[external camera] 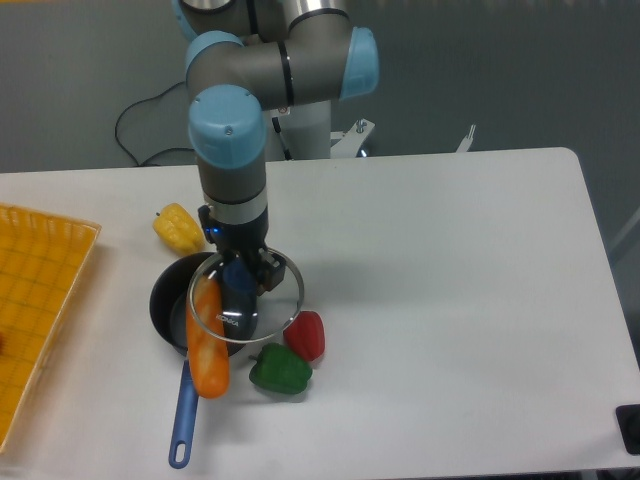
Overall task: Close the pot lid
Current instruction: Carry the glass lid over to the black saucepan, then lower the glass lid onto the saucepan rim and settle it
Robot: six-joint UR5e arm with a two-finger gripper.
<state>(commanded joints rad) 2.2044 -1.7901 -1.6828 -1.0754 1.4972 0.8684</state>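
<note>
The black pot (166, 297) sits on the white table at left of centre, its long blue handle (184, 415) pointing toward the front edge. My gripper (240, 282) points straight down and is shut on the blue knob of the clear glass lid (281, 293). The lid hangs roughly level just above the pot, shifted to the right, so it covers only the pot's right part. An orange carrot-like vegetable (209, 350) lies across the pot's front rim, partly under the lid.
A red pepper (307, 335) and a green pepper (279, 370) lie just right of the pot, below the lid's edge. A yellow pepper (178, 228) lies behind the pot. A yellow basket (40, 290) stands at the table's left edge.
</note>
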